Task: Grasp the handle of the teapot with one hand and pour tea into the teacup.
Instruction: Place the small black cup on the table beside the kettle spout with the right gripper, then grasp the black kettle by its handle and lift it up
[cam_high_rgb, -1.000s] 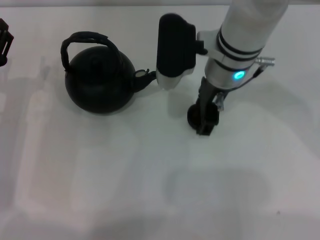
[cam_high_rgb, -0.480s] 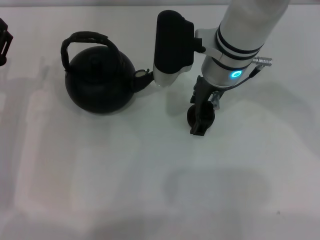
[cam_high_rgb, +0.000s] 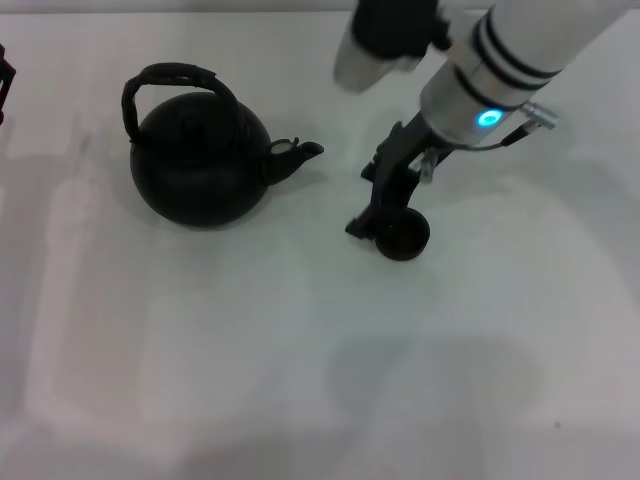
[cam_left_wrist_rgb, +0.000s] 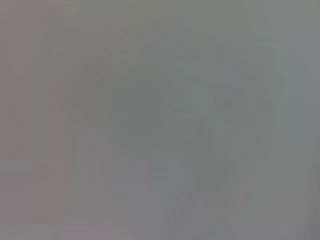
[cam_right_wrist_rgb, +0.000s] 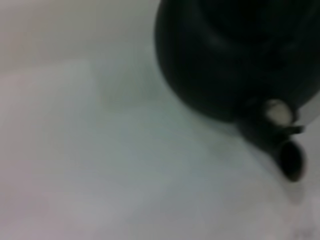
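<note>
At the far left edge of the white table (cam_high_rgb: 200, 360) we see only a sliver of dark hardware, the left tool (cam_high_rgb: 4, 85), parked well away from the work; we cannot tell how its fingers stand, and its own wrist camera gives us nothing but a featureless grey field.

Moving right, the teapot (cam_high_rgb: 198, 165) sits upright on the table's left half, toward the far edge, round and matte black. Its arched handle (cam_high_rgb: 165, 78) rises over the lid, untouched by either arm. The short spout (cam_high_rgb: 298, 155) points right, toward the cup (a pale spot shows at the spout's base, and it appears again in the right wrist view, where the pot's dark belly (cam_right_wrist_rgb: 225, 55) and spout (cam_right_wrist_rgb: 285, 155) fill one corner).

Right of the spout, with bare table between them, the small dark teacup (cam_high_rgb: 402, 238) stands upright near the middle of the table. The right tool (cam_high_rgb: 385, 205) reaches down from the white arm (cam_high_rgb: 520, 60), whose blue light glows above; its dark fingers (cam_high_rgb: 372, 218) come down at the cup's left rim, apparently touching or just beside it. We cannot tell how wide the fingers are spread, but they do not grip the cup.
</note>
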